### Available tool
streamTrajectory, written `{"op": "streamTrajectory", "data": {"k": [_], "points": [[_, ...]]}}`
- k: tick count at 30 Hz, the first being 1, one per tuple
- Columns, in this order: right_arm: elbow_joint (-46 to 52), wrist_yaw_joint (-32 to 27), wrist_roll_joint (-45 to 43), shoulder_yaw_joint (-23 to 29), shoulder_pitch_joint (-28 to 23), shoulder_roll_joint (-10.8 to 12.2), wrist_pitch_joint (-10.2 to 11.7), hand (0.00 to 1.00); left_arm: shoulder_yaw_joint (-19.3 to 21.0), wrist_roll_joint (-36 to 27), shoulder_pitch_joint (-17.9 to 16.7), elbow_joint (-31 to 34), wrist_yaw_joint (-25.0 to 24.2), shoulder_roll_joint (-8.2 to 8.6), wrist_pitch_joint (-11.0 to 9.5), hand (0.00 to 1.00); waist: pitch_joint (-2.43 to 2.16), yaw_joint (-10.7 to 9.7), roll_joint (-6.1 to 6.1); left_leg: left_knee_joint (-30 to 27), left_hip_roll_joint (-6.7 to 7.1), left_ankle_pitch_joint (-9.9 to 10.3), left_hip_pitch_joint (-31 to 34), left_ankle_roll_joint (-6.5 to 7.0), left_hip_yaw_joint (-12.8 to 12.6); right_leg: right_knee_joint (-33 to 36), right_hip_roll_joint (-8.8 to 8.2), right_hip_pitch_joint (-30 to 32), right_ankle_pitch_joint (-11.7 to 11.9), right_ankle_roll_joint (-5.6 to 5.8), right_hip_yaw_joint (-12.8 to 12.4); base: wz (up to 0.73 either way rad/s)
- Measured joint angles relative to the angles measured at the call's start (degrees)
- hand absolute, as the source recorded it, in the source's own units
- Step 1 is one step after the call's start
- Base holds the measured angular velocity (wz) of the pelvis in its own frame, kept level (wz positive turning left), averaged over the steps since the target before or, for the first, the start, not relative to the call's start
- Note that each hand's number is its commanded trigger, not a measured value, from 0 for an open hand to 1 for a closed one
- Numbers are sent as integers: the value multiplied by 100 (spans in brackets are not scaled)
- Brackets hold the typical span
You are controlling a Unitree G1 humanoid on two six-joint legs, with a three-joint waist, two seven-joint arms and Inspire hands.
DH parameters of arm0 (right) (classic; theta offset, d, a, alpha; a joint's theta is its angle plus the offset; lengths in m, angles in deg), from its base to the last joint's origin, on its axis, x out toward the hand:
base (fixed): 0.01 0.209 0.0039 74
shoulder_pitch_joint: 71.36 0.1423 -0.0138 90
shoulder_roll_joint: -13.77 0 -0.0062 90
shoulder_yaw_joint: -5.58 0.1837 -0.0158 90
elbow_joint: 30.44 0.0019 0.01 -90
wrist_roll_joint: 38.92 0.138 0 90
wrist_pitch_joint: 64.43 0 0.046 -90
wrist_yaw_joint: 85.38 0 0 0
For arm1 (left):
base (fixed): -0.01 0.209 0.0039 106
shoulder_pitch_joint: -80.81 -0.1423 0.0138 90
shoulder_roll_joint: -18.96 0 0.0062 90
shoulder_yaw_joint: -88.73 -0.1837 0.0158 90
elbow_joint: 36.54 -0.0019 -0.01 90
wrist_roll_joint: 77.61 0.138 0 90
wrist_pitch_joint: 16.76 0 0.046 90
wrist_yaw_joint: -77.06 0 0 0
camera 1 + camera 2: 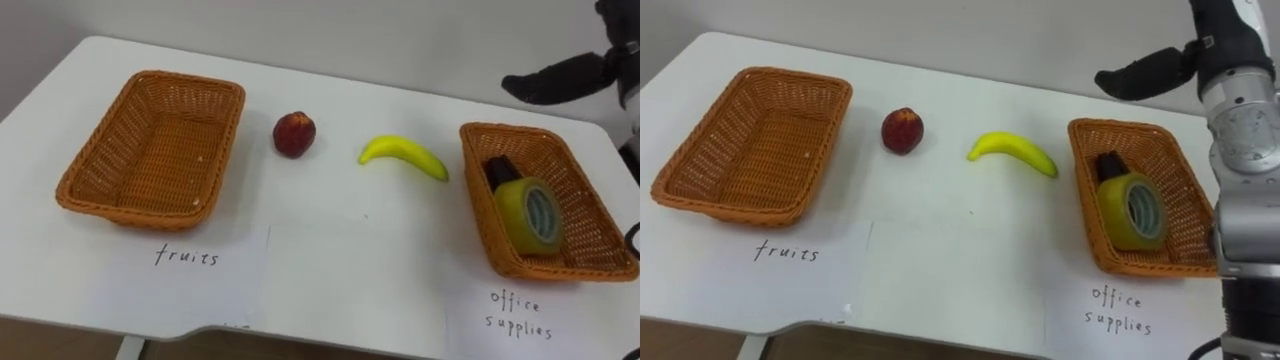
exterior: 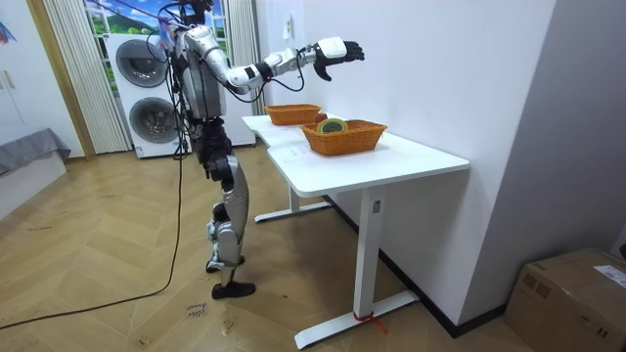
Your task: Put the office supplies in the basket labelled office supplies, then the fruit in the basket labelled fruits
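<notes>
Right hand (image 1: 1150, 72) is up high, well above the table (image 1: 330, 260), hanging over the far rim of the right basket (image 1: 592, 215). Its fingers are loosely spread and reach out toward the middle of the table, with nothing between them, so it's an empty hand. The room view has the arm stretched out at about shoulder height, and the robot stands upright at the table's edge. My read is that the height keeps the hand clear of the basket wall.

Straight below it, inside that right basket, the tape (image 1: 530, 215) stands on edge with its hole facing us. It's propped there rather than lying flat. Tucked right behind it is a dark object (image 1: 500, 170), and I can't make out what it is. With both in there, I'd call the office side taken care of.

Move out toward the centre and there's the banana (image 1: 403, 155), flat on the bare table just beside the right basket and apart from it. It's the nearest loose item to this hand. Further along sits the red fruit (image 1: 294, 134), alone between banana and left basket (image 1: 75, 190). It's round, so a clumsy touch could send it rolling.

The left basket has nothing in it. Paper labels (image 1: 187, 257) lie in front of each basket and mark which is which. Both pieces of fruit are waiting on the table, so I'd put the job roughly halfway. The banana looks like the next pick, grabbed across its middle, then a long carry across to the left.
</notes>
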State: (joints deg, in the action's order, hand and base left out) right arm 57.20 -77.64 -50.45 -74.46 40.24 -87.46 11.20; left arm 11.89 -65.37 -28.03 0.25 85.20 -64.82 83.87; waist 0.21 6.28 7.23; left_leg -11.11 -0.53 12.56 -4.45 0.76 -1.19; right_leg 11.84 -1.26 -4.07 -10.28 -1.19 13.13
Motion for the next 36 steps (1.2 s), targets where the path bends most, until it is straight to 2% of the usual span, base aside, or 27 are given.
{"op": "streamTrajectory", "data": {"k": [2,3,5,10,12,19,26,36], "points": [[-170,71,54,-59,26,0,0,0,-17,-3,3,2,-3,-18,4,0,-1,12,15,-18,16,0,46,0,44,2,-30,5,0,0,68,17],[-281,146,86,-115,33,-2,-1,0,-16,-3,4,4,-8,-30,5,0,-17,19,46,-32,34,-9,93,0,93,-6,-40,20,0,0,111,18],[-435,271,84,-205,57,-2,-2,0,-7,-1,4,4,-28,-38,6,0,-10,20,85,-32,45,-23,113,-3,137,-16,-43,23,-1,0,133,14],[-850,367,383,-388,200,-2,-23,0,-9,-24,-13,5,-46,-41,39,0,-46,136,175,-64,51,-29,137,-1,177,-32,-23,31,-1,-1,191,5],[-886,371,471,-488,314,-3,-26,0,-10,-23,1,4,-46,-51,39,0,-44,135,189,-62,57,-32,156,4,226,-31,-32,28,-1,0,278,12],[-1060,362,504,-711,604,-54,-21,0,-42,-20,4,20,-105,-107,66,0,-43,171,226,-59,40,-33,166,5,285,-26,-63,16,-1,0,331,6],[-1061,367,480,-1087,609,-273,-14,0,-150,-22,47,31,-138,-179,66,0,-1,193,239,-38,40,-32,178,4,293,-29,-60,14,-1,0,336,0],[-1061,365,368,-1160,610,-276,-6,0,-271,-25,119,36,-152,-204,64,0,16,240,264,-21,41,-32,174,4,268,-29,-20,21,-1,0,287,0]]}}
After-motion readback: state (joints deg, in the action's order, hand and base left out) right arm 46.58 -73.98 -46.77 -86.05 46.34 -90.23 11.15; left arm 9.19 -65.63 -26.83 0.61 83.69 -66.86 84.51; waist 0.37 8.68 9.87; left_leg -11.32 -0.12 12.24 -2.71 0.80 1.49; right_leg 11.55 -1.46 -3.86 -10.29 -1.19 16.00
